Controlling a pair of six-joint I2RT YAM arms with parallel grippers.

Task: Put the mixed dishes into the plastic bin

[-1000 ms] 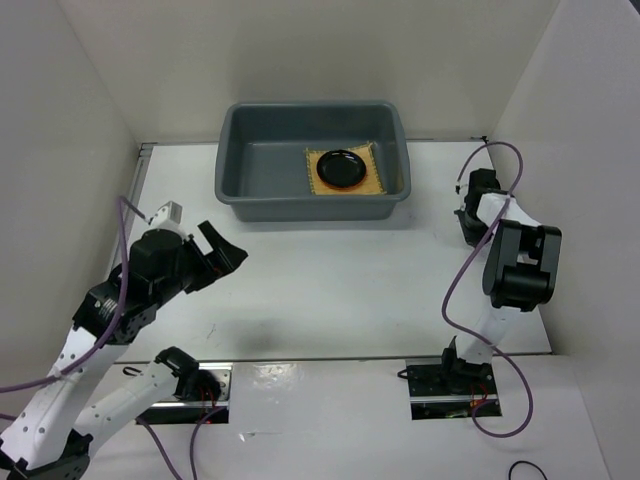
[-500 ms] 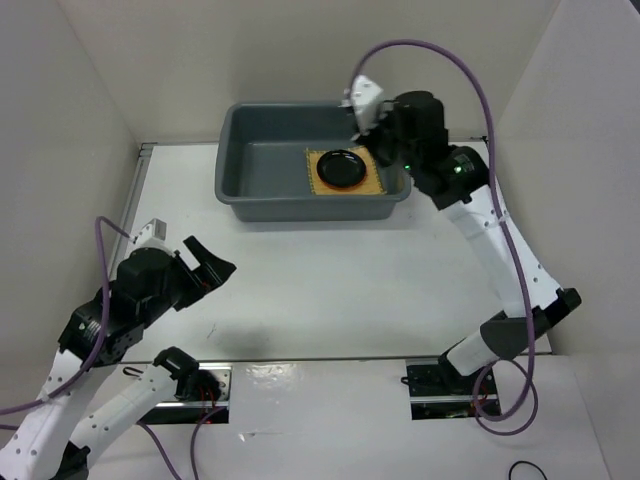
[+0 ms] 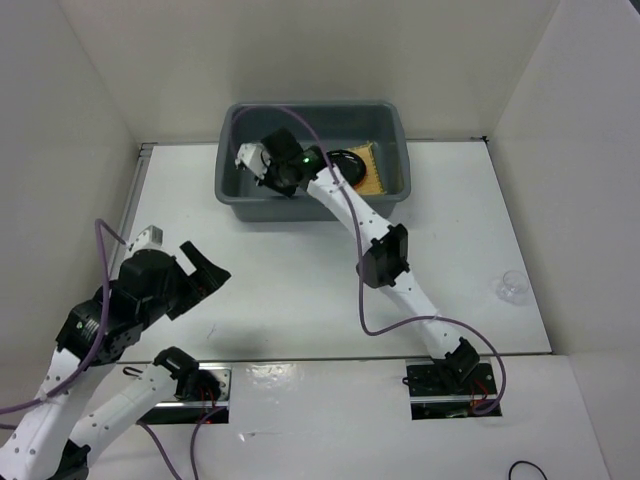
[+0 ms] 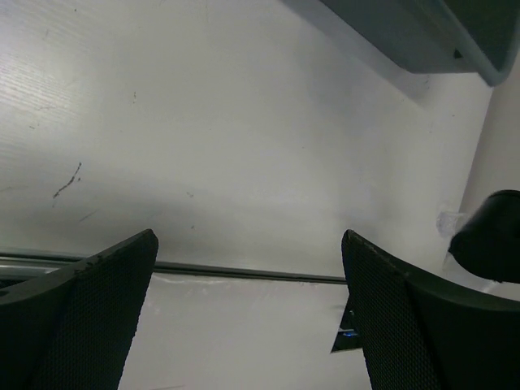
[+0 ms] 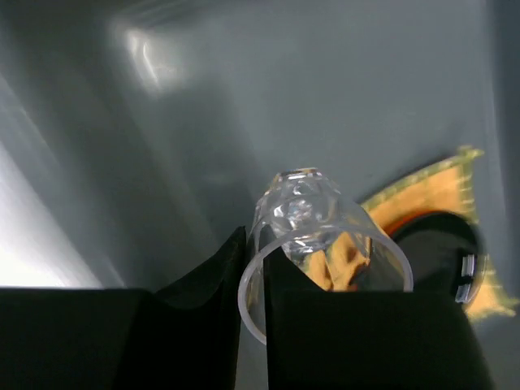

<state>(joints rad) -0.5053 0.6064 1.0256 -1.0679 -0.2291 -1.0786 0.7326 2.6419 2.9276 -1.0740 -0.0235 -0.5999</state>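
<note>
So, the right end effector [image 5: 253,248] pinches the glass cup [image 5: 313,215] by its rim, base pointing down at the plastic bin's [image 3: 300,209] bare left floor.
The mat [image 3: 373,172] and black plate [image 3: 346,160] sit to its right; the left end effector [image 4: 248,240] is wide open and way off.

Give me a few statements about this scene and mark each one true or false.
1. The right hand holds a clear glass cup over the plastic bin. True.
2. The left hand grips the black plate. False: it is open and empty; the black plate lies in the bin.
3. A second glass cup stands on the table, outside the bin. True.
4. The bamboo mat lies on the table. False: the bamboo mat is in the bin, under the plate.
</note>
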